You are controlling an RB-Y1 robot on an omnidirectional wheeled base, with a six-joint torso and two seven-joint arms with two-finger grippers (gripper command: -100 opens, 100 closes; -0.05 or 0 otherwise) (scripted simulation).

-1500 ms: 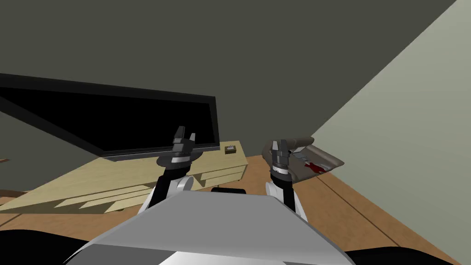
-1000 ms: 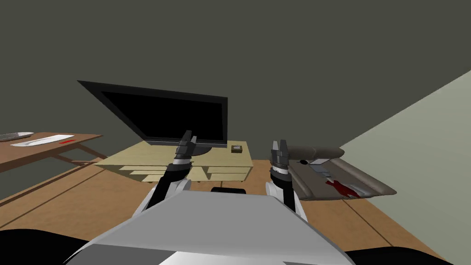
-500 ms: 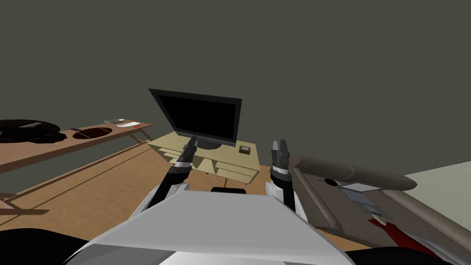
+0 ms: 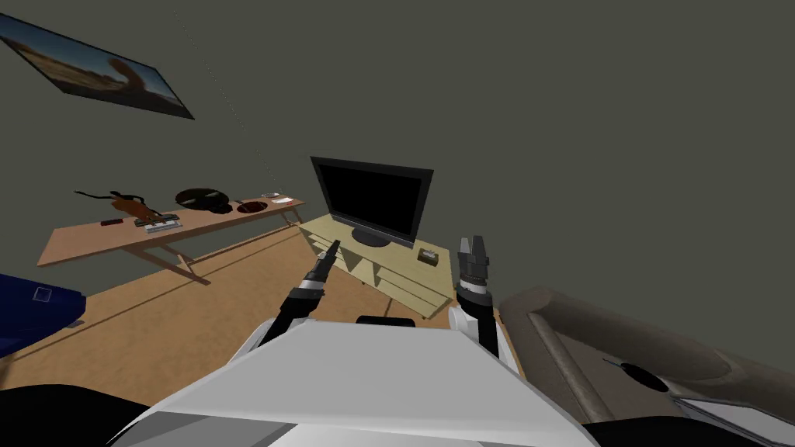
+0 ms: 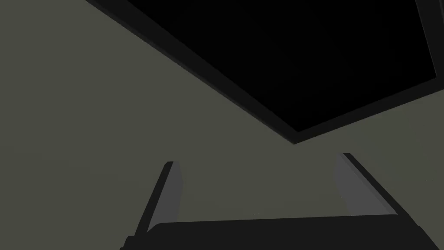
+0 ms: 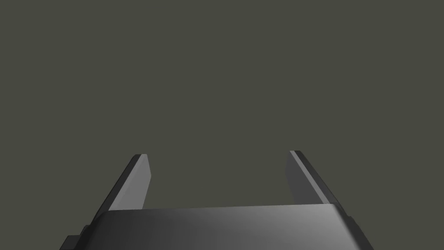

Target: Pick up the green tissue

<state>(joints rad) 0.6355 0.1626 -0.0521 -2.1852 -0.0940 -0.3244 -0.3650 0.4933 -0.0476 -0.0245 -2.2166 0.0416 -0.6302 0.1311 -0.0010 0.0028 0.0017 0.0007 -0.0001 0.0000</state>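
Observation:
A small dark box with a pale top [image 4: 426, 255], the likeliest tissue box, sits at the right end of a pale wooden TV stand [image 4: 400, 252], beside a black TV [image 4: 373, 200]. No green shows on it from here. Both arms are raised in front of me, well short of the stand. My left gripper [image 4: 332, 247] points toward the TV and is open [image 5: 258, 158], with nothing between its fingers. My right gripper [image 4: 471, 247] is upright to the right of the box and also open [image 6: 217, 153], holding nothing.
A long wooden table [image 4: 85, 235] with several small things on it runs along the left wall. A blue object [image 4: 35, 310] lies at the far left. A brown sofa [image 4: 621, 341] fills the lower right. Bare wooden floor [image 4: 178, 310] stretches to the stand.
My view has swung and drawn back: the TV and stand look smaller and farther, the long table and a wall picture came in at left, and the sofa slid to the lower right. Both grippers stay open.

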